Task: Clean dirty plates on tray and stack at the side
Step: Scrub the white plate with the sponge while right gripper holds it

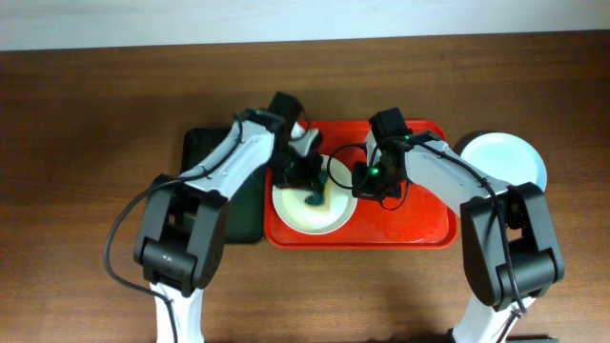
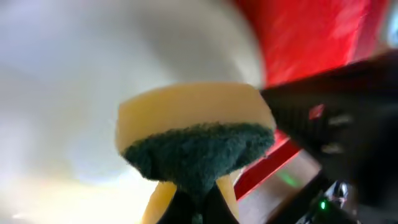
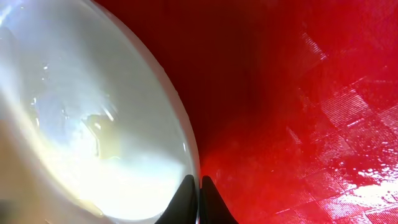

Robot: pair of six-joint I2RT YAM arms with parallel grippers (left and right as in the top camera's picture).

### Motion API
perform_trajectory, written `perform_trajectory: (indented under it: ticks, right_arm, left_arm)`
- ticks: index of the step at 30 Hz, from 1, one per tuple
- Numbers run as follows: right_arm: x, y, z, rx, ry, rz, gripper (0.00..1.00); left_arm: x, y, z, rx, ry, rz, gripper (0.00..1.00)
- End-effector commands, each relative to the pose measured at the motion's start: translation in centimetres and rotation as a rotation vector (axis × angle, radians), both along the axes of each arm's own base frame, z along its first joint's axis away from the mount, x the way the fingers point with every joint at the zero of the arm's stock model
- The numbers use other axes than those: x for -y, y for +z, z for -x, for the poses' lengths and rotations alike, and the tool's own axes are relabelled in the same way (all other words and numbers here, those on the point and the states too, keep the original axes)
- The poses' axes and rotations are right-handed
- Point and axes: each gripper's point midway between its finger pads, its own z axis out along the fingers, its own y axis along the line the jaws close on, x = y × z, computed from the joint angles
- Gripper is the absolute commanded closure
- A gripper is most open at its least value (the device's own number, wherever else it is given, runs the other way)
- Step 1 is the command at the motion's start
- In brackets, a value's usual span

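Yellow sponge (image 2: 196, 118) pinched in your left end effector (image 2: 193, 198), right end effector (image 3: 199, 190) clamping the white plate (image 3: 93, 112) rim; pale-blue plate (image 1: 502, 157) already aside.

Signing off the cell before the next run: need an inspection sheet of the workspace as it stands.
Surface: brown wooden table.
Job's things: white plate on the red tray, with a yellowish wet film; pale plates right of the tray, count unclear.
Clutter: dark tray left of the red tray, partly under the left arm.
Grippers: left gripper shut on a yellow-green sponge over the plate; right gripper shut on the plate's rim.
Cables: black cable looping beside the left arm.
Surroundings: pale wall along the top.
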Motion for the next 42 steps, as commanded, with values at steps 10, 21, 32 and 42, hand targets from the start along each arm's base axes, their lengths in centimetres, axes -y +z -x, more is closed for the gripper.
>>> perform_trajectory:
  ticks: [10,21,32,42]
  right_arm:
    - [-0.2,0.2,0.3,0.009,0.014,0.004,0.96]
    - [-0.2,0.2,0.3,0.008,0.014,0.004,0.96]
    - [-0.2,0.2,0.5,0.001,0.015,0.007,0.96]
    - [0.0,0.0,0.5,0.002,0.013,0.018,0.96]
  left_arm:
    - [-5.0,0.7,-1.3,0.165,0.078,-0.300,1.00]
    - [-5.9,-5.8,2.4,-0.005,0.219,-0.337,1.00]
    - [-0.7,-2.3,0.7,0.047,0.166,-0.091,1.00]
    - [-4.5,0.1,-1.6,0.158,0.230,-0.300,1.00]
